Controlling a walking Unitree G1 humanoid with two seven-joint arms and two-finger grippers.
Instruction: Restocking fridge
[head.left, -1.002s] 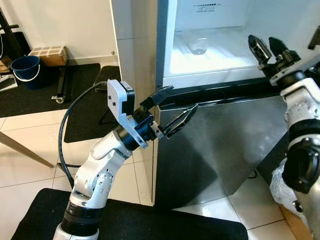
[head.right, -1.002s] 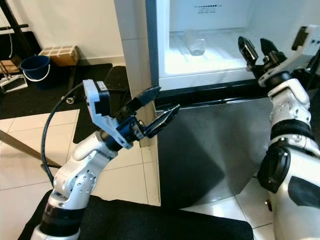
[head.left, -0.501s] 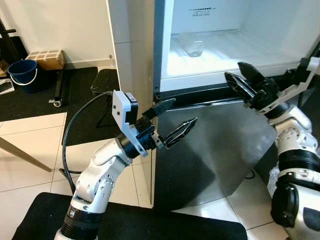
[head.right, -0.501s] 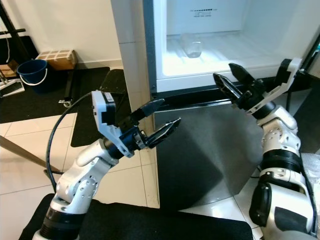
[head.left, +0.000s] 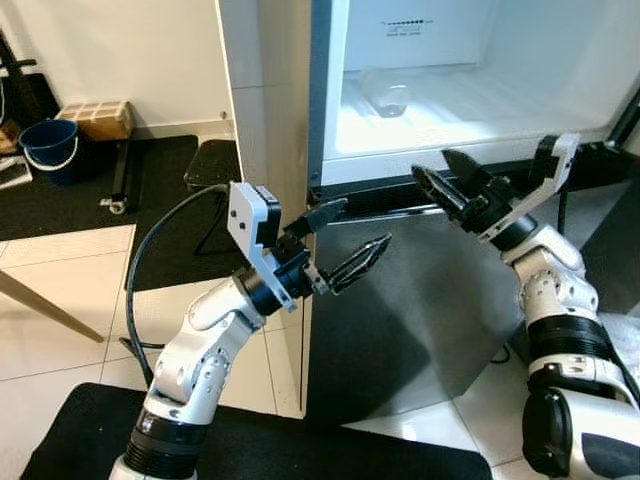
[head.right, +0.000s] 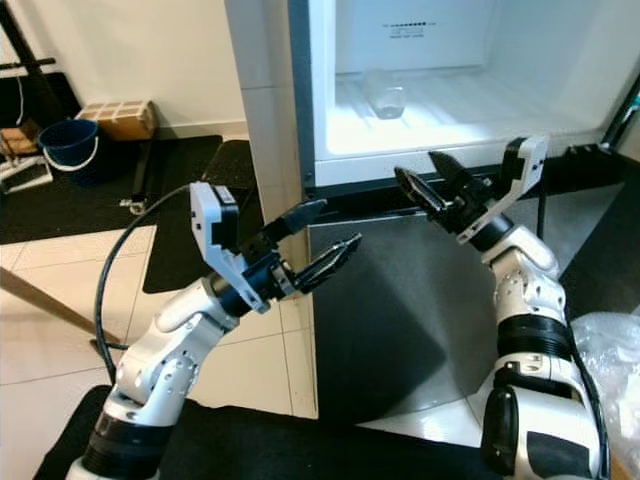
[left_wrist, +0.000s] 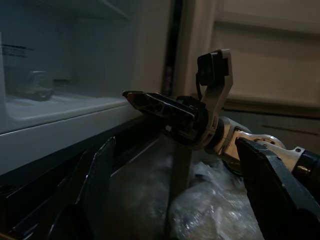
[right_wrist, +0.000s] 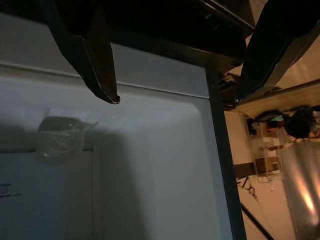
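The fridge (head.left: 430, 300) stands before me, its upper compartment open and lit, its steel lower door closed. A clear plastic container (head.left: 385, 95) lies on the white shelf inside; it is also visible as the container (right_wrist: 60, 135) in the right wrist view. My left gripper (head.left: 362, 224) is open and empty, held in front of the lower door's top left corner. My right gripper (head.left: 434, 166) is open and empty too, level with the compartment's front ledge and pointing left. From the left wrist camera the right gripper (left_wrist: 150, 102) shows ahead.
A blue bucket (head.left: 48, 140) and a cardboard box (head.left: 98, 115) stand by the far left wall on a black mat. A black stool (head.left: 210, 165) is left of the fridge. A crumpled plastic bag (head.right: 610, 350) lies on the floor at the right.
My right arm has swung down and to the left, from the compartment's right side to its front ledge, staying open. The left gripper has hardly moved.
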